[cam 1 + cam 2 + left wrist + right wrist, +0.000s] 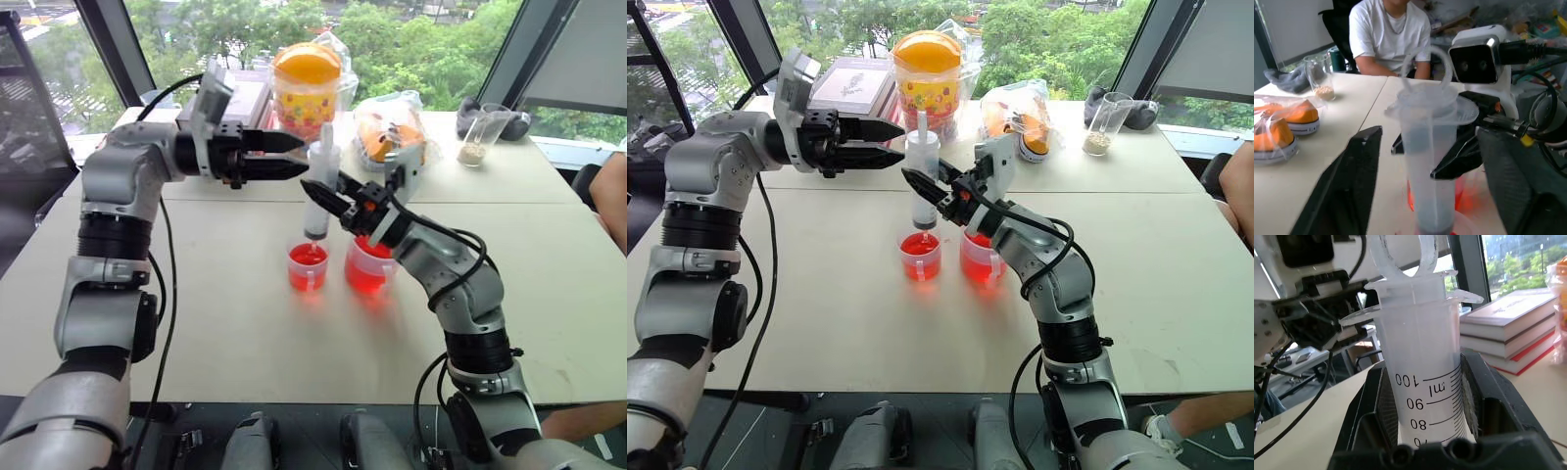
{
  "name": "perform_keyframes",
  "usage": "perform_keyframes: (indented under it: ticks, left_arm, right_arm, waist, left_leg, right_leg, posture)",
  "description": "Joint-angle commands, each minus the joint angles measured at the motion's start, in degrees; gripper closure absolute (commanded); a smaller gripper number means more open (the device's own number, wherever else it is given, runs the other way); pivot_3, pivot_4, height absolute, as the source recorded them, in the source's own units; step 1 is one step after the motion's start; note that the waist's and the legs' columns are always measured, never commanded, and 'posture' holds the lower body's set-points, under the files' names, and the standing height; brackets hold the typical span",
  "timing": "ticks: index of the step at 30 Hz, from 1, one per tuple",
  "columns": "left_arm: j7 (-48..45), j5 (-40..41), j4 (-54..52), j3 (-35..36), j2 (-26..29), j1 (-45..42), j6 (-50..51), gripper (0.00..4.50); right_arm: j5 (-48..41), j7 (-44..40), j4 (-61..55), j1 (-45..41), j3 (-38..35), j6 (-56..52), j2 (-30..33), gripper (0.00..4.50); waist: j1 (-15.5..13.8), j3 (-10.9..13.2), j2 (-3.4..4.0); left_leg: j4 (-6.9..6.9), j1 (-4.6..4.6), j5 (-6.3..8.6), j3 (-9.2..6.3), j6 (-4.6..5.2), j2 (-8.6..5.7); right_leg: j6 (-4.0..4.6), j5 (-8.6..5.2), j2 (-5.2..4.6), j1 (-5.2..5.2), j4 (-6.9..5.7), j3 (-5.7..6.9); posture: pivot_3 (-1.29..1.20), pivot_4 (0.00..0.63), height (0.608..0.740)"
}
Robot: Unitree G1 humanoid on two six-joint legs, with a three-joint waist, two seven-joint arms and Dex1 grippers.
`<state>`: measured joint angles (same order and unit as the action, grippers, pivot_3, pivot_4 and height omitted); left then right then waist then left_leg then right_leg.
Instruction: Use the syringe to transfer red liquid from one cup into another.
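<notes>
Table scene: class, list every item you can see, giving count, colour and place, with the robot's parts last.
Syringe: one, clear, upright above the small cup.
Small cup: one, red liquid inside, table centre.
Large cup: one, red-tinted, beside the small cup.
Tall cup: one, clear with beige grains, far side.
Jar: one, orange lid, far side.
Shoes: orange, bagged, far side.
Books: stacked, far side.
Person: one, white shirt, seated beyond the table.
Left gripper: black fingers open, beside the syringe.
Right gripper: shut on the syringe.

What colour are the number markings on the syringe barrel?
Black, on the clear syringe barrel; the right wrist view shows them best.
</notes>
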<state>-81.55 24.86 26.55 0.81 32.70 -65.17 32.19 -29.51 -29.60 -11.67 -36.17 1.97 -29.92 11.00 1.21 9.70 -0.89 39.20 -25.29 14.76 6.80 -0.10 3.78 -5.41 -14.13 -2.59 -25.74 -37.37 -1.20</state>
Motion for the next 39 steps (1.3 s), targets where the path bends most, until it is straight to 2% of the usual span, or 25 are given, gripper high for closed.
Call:
perform_keyframes:
  ticks: [1, 7, 10, 16, 20, 25, 29, 34, 39]
  left_arm:
    - [-0.52, 0.88, -0.67, 1.93, 2.92, -1.14, 0.02, 0.04]
    - [-1.85, 1.28, -3.84, 1.61, 6.88, 3.47, 0.53, 0.04]
    - [-1.36, 1.93, -6.95, 1.43, 7.03, 6.73, 0.63, 0.04]
    - [0.4, 3.84, -13.55, 0.95, 5.18, 11.74, 2.19, 0.04]
    - [0.96, 4.25, -16.85, -0.11, 4.14, 14.81, 2.38, 0.04]
    - [1.63, 4.32, -19.53, -0.72, 3.33, 17.34, 1.54, 0.04]
    - [2.58, 4.73, -21.63, -0.76, 2.89, 19.38, 1.3, 0.04]
    - [3.97, 5.3, -23.37, -0.97, 2.47, 20.76, 1.42, 0.04]
    - [5.01, 5.54, -24.55, -0.97, 2.65, 21.5, 1.88, 0.04]
  right_arm:
    - [-0.33, -0.58, -2.36, -0.17, 0.17, 1.5, -0.53, 3.13]
    - [-0.72, -0.08, -2.51, -0.45, -0.49, 0.44, -0.09, 3.13]
    - [-3.15, 2.54, -3.61, -3.53, -4.07, -3.97, 1.76, 3.13]
    - [-13.28, 18.99, 2.62, -19.03, -21.02, -23.27, 8.75, 3.13]
    - [-13.84, 25.37, 17.24, -30.01, -28.52, -41.97, 19.71, 3.13]
    - [-10.68, 20.1, 26.72, -30.7, -23.1, -51.92, 30.79, 3.13]
    - [-8.36, 13.12, 30.6, -25.17, -12.85, -58.19, 38.03, 3.13]
    - [-5.31, 4.41, 34.67, -19.82, -4.17, -55.3, 40.84, 3.13]
    - [-0.7, -2.47, 39.23, -17.25, 2.35, -49.44, 40.22, 3.13]
  waist:
    - [-0.02, 0.0, 0.0]
    - [-0.12, 0.0, 0.0]
    - [-0.22, 0.0, 0.0]
    - [-0.58, 0.02, 0.01]
    - [-0.39, 0.0, -0.01]
    - [-0.17, 0.01, 0.02]
    - [-0.09, 0.01, 0.02]
    - [-0.07, 0.01, 0.02]
    - [-0.1, 0.01, 0.02]
  left_leg:
    - [0.0, 0.0, 0.0, -0.01, 0.0, 0.0]
    - [0.0, 0.0, 0.0, 0.0, 0.0, 0.0]
    - [0.0, -0.01, 0.0, 0.01, 0.0, 0.0]
    - [0.04, -0.06, -0.01, 0.03, -0.01, 0.0]
    - [-0.06, -0.03, -0.01, 0.02, -0.01, 0.02]
    - [-0.13, -0.04, 0.0, 0.09, 0.01, 0.01]
    - [-0.14, -0.04, 0.01, 0.11, 0.02, 0.01]
    - [-0.08, -0.06, 0.02, 0.12, 0.04, -0.02]
    - [-0.06, -0.05, 0.02, 0.11, 0.04, -0.02]
  right_leg:
    - [0.0, 0.0, 0.0, 0.0, 0.0, 0.01]
    - [0.0, 0.0, -0.03, 0.01, 0.01, 0.0]
    - [0.0, 0.0, -0.05, 0.01, 0.0, 0.01]
    - [0.01, 0.0, -0.1, 0.0, 0.01, 0.02]
    - [0.03, -0.01, -0.08, 0.01, 0.07, 0.05]
    - [0.04, -0.01, -0.08, -0.06, 0.12, -0.05]
    - [0.03, -0.01, -0.05, -0.11, 0.12, -0.13]
    - [0.02, 0.0, -0.06, -0.11, 0.12, -0.17]
    - [0.02, 0.0, -0.05, -0.1, 0.12, -0.17]
  posture:
    - [0.0, 0.15, 0.74]
    - [0.0, 0.15, 0.74]
    - [0.0, 0.15, 0.74]
    - [0.0, 0.15, 0.74]
    - [0.0, 0.15, 0.74]
    - [0.0, 0.15, 0.74]
    - [0.0, 0.15, 0.74]
    - [0.0, 0.15, 0.74]
    - [0.0, 0.15, 0.74]
